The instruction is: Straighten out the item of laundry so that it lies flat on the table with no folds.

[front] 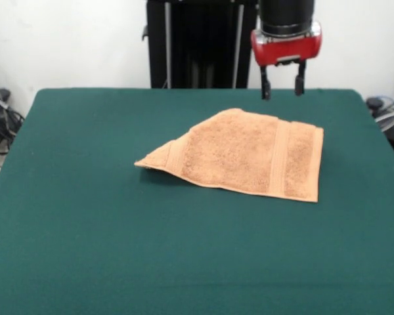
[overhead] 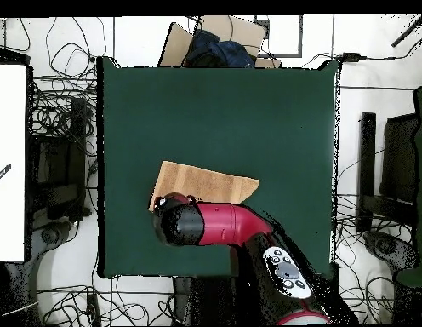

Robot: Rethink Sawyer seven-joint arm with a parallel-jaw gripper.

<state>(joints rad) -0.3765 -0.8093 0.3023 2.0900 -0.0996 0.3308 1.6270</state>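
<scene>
The peach-tan towel (front: pixel 249 154) lies on the dark green table (front: pixel 85 216), right of centre and toward the far side in the front view. Its left part is folded into a point with a raised edge; a woven band runs near its right edge. My gripper (front: pixel 282 84) hangs above the table just behind the towel's far edge, open and empty, both fingers pointing down. In the overhead view the towel (overhead: pixel 206 185) shows partly under my arm, and the gripper head (overhead: pixel 176 221) covers its near-left part.
The robot's black pedestal (front: pixel 200 42) stands behind the table's far edge. Cables and boxes lie on the floor around the table (overhead: pixel 57 145). A cardboard box with dark cloth (overhead: pixel 216 47) sits beyond the table's far side in the overhead view.
</scene>
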